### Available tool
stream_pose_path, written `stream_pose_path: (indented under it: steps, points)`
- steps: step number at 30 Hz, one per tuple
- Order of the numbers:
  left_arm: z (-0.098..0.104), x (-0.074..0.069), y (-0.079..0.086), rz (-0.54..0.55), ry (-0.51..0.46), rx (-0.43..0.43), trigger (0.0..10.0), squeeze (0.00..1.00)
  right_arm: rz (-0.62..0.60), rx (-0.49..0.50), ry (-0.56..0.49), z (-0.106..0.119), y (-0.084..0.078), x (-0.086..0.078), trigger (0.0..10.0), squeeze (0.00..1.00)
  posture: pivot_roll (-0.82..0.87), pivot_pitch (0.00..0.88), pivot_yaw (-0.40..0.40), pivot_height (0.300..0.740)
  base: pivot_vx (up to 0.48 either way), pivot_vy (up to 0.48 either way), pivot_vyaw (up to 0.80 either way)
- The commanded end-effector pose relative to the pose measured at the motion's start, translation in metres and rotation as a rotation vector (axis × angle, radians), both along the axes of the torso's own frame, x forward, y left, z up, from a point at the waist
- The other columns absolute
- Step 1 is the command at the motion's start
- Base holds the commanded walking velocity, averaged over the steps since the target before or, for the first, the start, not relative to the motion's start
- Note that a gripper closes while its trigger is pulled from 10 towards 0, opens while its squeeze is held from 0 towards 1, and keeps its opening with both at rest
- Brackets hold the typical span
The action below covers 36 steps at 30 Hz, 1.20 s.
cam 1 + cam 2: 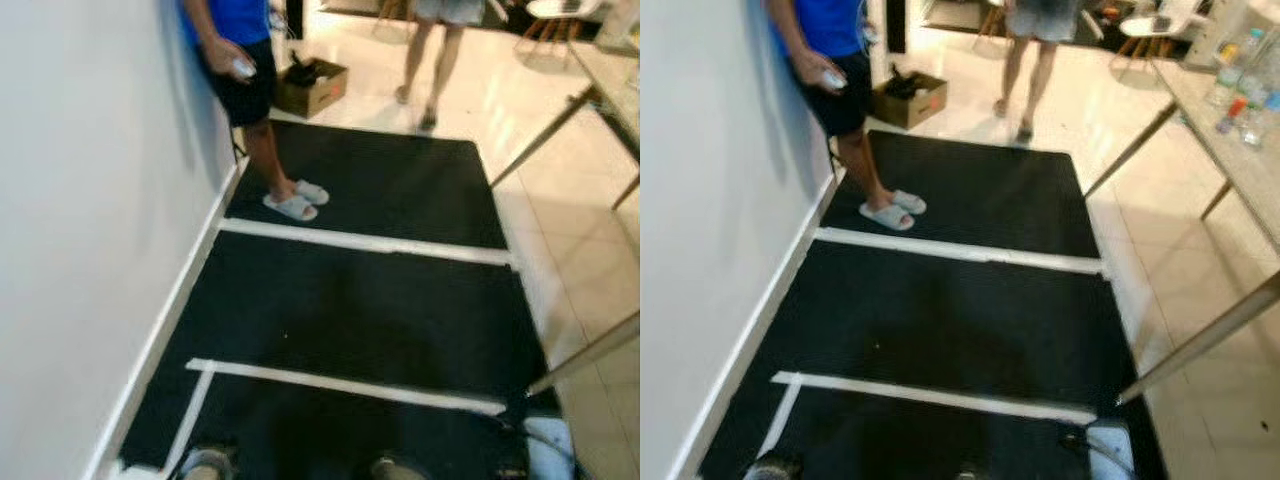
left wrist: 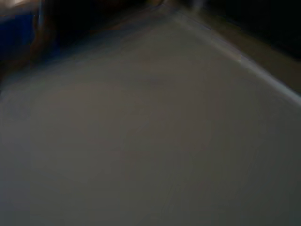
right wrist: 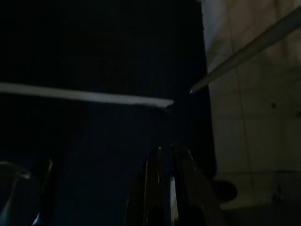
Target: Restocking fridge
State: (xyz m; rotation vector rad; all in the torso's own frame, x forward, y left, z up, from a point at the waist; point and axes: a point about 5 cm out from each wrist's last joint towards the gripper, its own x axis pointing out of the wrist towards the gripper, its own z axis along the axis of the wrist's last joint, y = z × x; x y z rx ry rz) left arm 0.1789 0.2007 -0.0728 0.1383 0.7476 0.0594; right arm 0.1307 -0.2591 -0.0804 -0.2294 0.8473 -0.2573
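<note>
Underfoot, a black mat [image 1: 370, 300] runs forward across the floor, crossed by white tape lines [image 1: 360, 242] and bordered on the robot's left by a pale wall [image 1: 90, 230] with a white skirting. A person in a blue shirt and dark shorts [image 1: 245, 90] stands on the far left part of the mat, close against the wall, wearing light slippers [image 1: 295, 202] and holding a small pale object in one hand [image 1: 238, 66]. Beyond the mat, on the glossy tiled floor [image 1: 1160, 240], sits an open cardboard box [image 1: 908, 98] with dark contents, and a second person's legs [image 1: 1032, 70] stand near it. On the robot's right a worktop [image 1: 1230, 150] on slanted metal legs carries several bottles [image 1: 1240, 95], too blurred to tell apart; these are the only goods to be seen, well apart from the robot. The right wrist view is dark: the right gripper [image 3: 171, 188] hangs over the mat near a tape line and a metal leg, and its jaws look nearly closed with nothing between them, though the gloom leaves that unsure. The left wrist view is blurred grey, apparently facing the wall, and I cannot tell how the left gripper's jaws stand.
</note>
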Motion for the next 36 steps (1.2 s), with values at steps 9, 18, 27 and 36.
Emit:
stream_pose_path:
  steps: [9,18,27,36]
  points:
    - [-0.0094,-0.0158,0.0018,0.013,0.064,-0.001,10.0,0.0,-0.02,0.013,0.003,-0.0009,0.0002,-0.0016,10.0,0.0,-0.09,0.061,-0.063,0.74,0.351,0.0,-0.63]
    - [-0.0109,-0.0176,0.0021,0.015,0.074,-0.002,10.0,0.0,-0.015,0.007,0.011,-0.0012,-0.0002,-0.0024,10.0,0.0,-0.09,0.064,-0.065,0.74,0.35,0.0,-0.47]
    - [-0.0123,-0.0199,0.0028,0.019,0.083,-0.002,10.0,0.0,-0.007,0.003,0.022,-0.0019,0.0001,-0.0034,10.0,0.0,-0.09,0.067,-0.066,0.74,0.349,0.0,0.0]
    - [-0.013,-0.0218,0.004,0.021,0.088,-0.001,10.0,0.0,-0.005,0.002,0.027,-0.0021,0.0,-0.0037,10.0,0.0,-0.09,0.069,-0.066,0.74,0.347,0.0,0.0]
